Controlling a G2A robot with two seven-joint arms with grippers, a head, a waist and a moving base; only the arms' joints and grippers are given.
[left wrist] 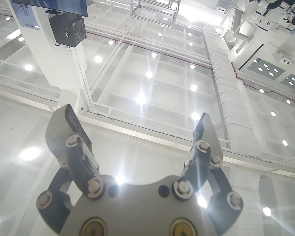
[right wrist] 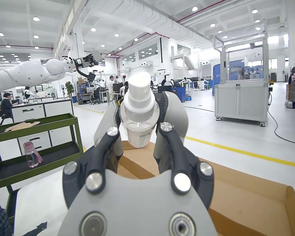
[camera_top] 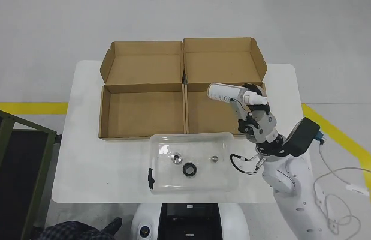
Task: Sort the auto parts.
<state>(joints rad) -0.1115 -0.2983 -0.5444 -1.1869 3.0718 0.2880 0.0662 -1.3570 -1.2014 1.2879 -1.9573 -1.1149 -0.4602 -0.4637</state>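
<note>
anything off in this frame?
One oddity: the right gripper is shut on a white spray bottle, held sideways over the right cardboard box, which hardly looks like an auto part. The left gripper is open, facing the ceiling. Nothing looks spilled or damaged; small parts sit in the clear bin.

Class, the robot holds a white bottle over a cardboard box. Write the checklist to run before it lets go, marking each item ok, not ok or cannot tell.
1. Right claw shut on the white bottle: ok.
2. Bottle above the right-hand box: ok, by the top view.
3. That box's lid folded back: ok.
4. Drop height to the box floor: cannot tell.
5. Left claw open, holding nothing: ok.
6. Clear tray sorted out: not ok, three small parts lie in it.
</note>
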